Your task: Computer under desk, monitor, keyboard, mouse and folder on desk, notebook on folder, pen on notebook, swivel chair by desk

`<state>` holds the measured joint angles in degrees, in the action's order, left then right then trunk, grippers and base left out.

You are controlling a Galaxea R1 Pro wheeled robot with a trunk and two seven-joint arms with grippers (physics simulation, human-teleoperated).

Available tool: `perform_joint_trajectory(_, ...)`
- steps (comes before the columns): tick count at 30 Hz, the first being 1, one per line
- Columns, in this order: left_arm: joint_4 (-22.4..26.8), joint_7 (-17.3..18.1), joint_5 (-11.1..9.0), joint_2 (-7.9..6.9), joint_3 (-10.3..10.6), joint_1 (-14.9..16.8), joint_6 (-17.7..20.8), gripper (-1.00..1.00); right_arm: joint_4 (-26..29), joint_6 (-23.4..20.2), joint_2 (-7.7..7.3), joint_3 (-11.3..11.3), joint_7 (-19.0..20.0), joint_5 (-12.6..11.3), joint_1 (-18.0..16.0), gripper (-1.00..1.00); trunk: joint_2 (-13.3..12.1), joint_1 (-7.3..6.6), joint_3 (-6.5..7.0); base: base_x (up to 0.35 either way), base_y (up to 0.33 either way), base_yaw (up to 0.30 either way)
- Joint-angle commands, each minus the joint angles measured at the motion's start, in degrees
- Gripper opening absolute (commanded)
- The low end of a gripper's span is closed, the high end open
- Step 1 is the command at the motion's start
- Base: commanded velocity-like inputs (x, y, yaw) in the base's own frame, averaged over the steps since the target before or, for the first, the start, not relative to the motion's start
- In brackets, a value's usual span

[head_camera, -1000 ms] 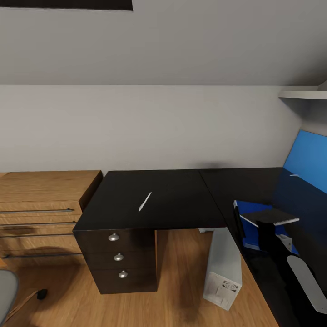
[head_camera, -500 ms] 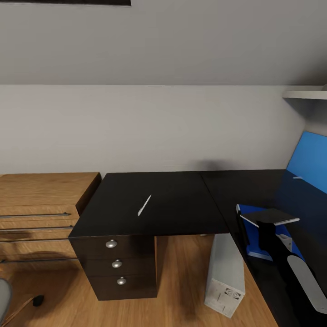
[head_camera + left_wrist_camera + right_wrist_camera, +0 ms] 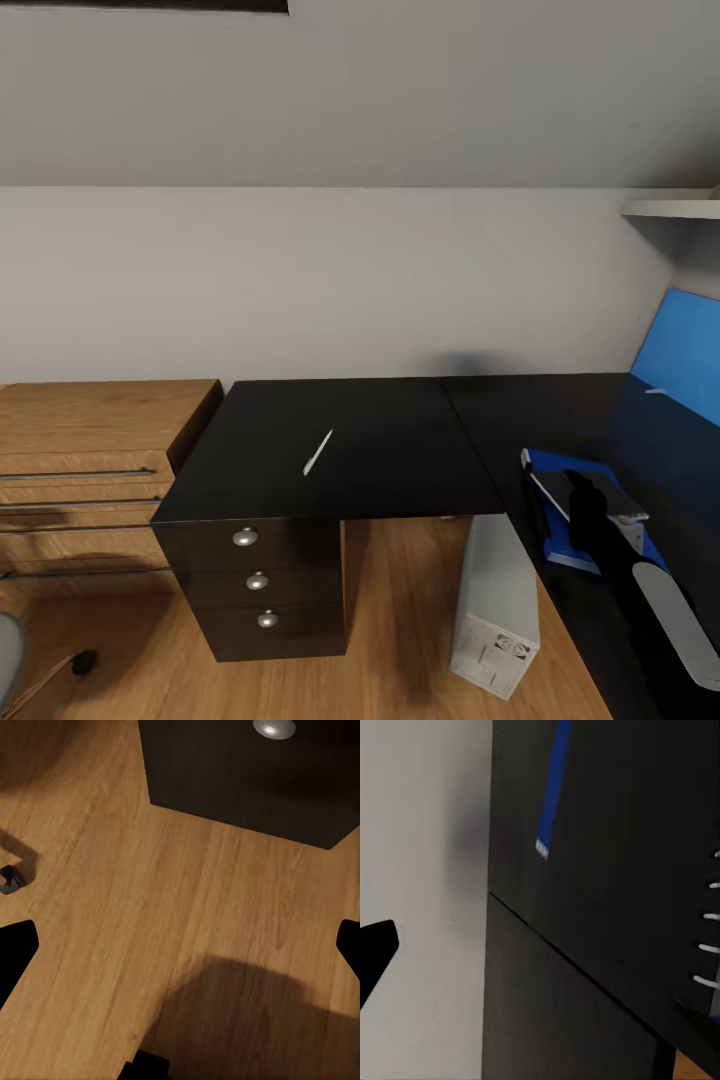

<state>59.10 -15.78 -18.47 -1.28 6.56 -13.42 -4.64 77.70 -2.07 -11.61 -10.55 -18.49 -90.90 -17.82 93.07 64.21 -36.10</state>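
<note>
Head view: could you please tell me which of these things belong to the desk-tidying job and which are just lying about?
Part of the job:
desk
pen, lying on the desk
computer, under the desk
folder, on the desk
notebook, on the folder
blue panel, probably the monitor

Just about:
wooden dresser
wall shelf

Worktop [image 3: 380, 440] matte black, its drawer unit [image 3: 262, 580] black with three silver round knobs; pen [image 3: 318, 452] on it white. Folder [image 3: 575, 500] bright blue with a dark grey notebook [image 3: 590, 492] on top; computer [image 3: 495, 600] pale grey-white with a printed label on its face; panel [image 3: 685, 355] at far right bright blue. Floor [image 3: 380, 660] and dresser [image 3: 90, 470] warm honey wood grain, the dresser with dark metal bar handles; wall [image 3: 330, 280] plain off-white; right arm [image 3: 640, 590] black with a pale grey link.
</note>
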Motion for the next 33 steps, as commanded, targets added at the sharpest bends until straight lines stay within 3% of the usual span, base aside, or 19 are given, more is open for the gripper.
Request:
perform_joint_trajectory(1,0.0,-0.4,-0.6,-0.09,0.3,0.0,-0.3,1.00,0.1,-0.2,0.01,-0.1,-0.3,-0.2,0.0,1.00,0.0,0.00,-0.04,0.000,0.000,0.000)
perform_joint_trajectory(33,0.0,-0.3,-0.7,-0.13,0.3,0.0,-0.3,1.00,0.1,-0.2,0.01,-0.1,-0.3,-0.2,0.0,1.00,0.0,0.00,-0.04,-0.084,-0.022,0.000)
